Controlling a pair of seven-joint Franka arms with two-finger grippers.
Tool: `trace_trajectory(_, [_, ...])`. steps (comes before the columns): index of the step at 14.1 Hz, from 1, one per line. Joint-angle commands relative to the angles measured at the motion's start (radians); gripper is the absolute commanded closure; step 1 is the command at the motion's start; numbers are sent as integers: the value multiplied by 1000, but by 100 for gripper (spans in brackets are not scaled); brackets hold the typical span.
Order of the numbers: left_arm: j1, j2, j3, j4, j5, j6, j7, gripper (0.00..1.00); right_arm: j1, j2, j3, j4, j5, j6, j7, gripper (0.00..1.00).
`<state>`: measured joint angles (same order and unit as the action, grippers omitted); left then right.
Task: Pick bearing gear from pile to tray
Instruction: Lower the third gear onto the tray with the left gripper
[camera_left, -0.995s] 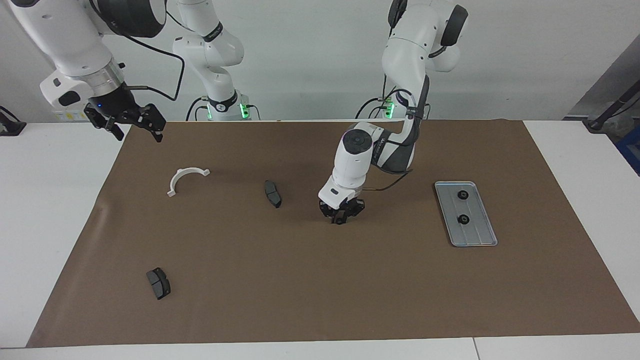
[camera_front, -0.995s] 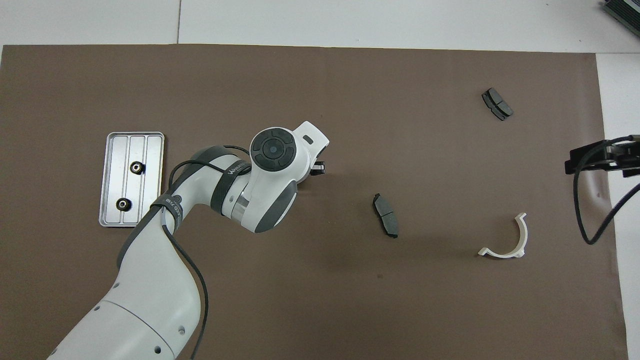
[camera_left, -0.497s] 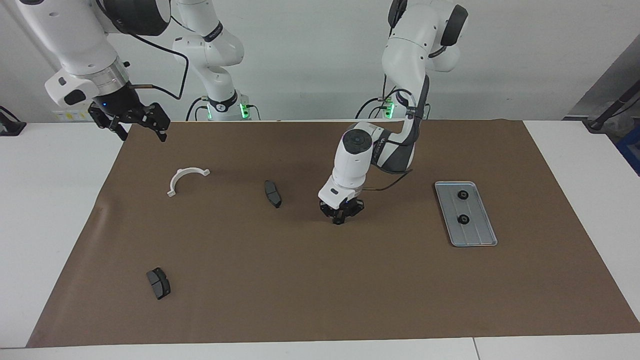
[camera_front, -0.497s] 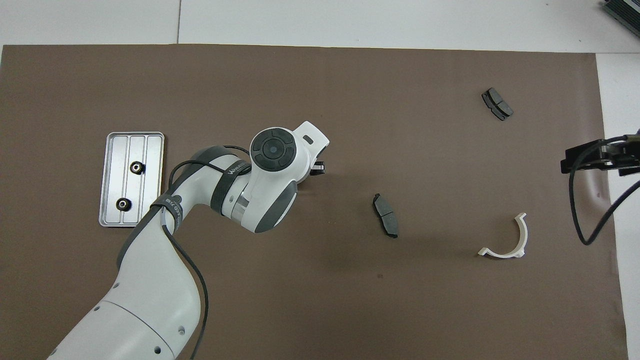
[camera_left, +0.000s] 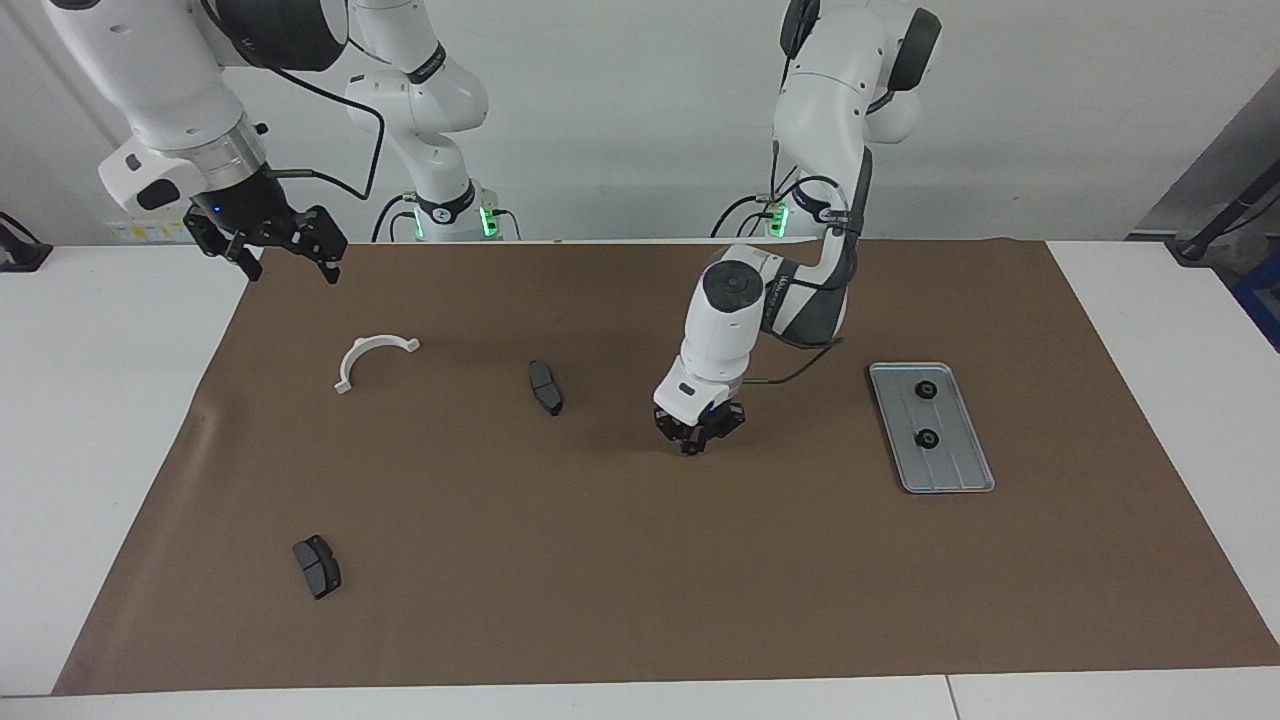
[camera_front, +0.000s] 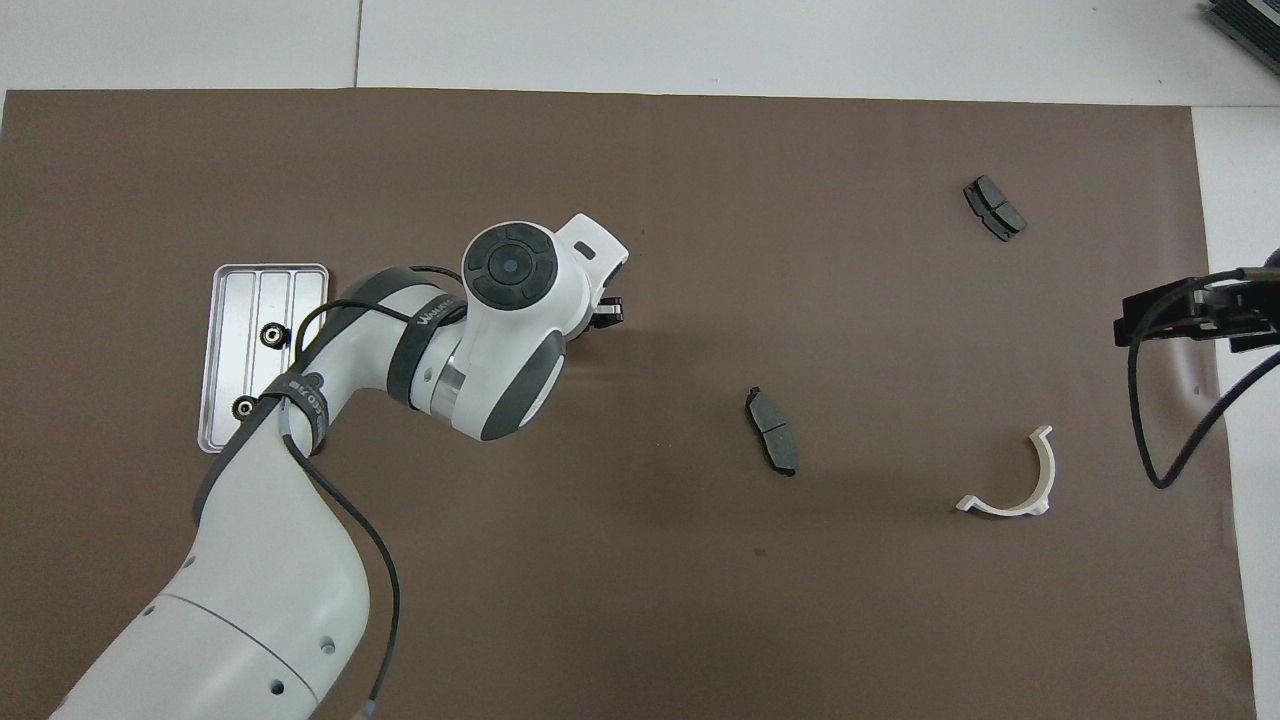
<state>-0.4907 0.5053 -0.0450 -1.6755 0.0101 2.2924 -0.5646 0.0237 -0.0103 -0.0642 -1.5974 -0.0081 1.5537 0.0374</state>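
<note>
Moved: left gripper (camera_left: 692, 445) has slid a touch toward the tray since a second ago, and its wrist now sits higher over the mat. The right gripper has drifted a little inward from the mat's edge.
Gears: two black gears (camera_left: 926, 390) (camera_left: 926, 438) already sit in the tray, one higher in the frame than the other and spaced along the grooves. No loose gear shows anywhere on the mat.
Tray: silver tray (camera_left: 975, 470), middle height in the facing view at the left arm's end, lying flat so dropped parts stay inside the low rim.
Left claw: pinched only partly shut, tips pointing straight down just above the mat near frame centre. Can't tell if a gear is between the tips since it's all black down there, but closing this low looks like a pick.
Right claw: right gripper (camera_left: 290, 262) hangs with its jaws spread wide and nothing in them, in the top corner of the facing view over the mat's edge. It's waiting, parked out of the way I'd guess.
Leftovers: one dark pad (camera_left: 546, 388) just off centre, another pad (camera_left: 317, 567) low in the frame, and the white bracket (camera_left: 372, 358) in the upper part. All are well apart on the brown mat (camera_left: 600, 580) and none is in the carry path.
Next, I reckon: lift and carry across to the tray.
</note>
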Motion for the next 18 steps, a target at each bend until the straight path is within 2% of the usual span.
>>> trace_trajectory(1, [87,-28,-6,5,7,-68,88,97,12,-14,-14,-15,-6,9,19,0])
trace_trajectory(3, [160,-68,-6,-13,-1,-108,199,97,13,-17,-16,-18,-6,5,21,0])
trace_trajectory(6, [283,-163,-10,-130,-6,-110,361,96,59,-17,-63,-19,-6,6,22,0])
trace_trajectory(11, [461,-283,-9,-315,-22,-111,736,96,39,-20,-63,-22,-6,6,21,0])
trace_trajectory(15, [535,-335,-7,-404,-22,-108,899,96,38,-22,-62,-26,-6,5,16,0])
trace_trajectory(18, [535,-361,-6,-437,-22,-117,902,87,39,-22,-62,-26,-6,3,15,0])
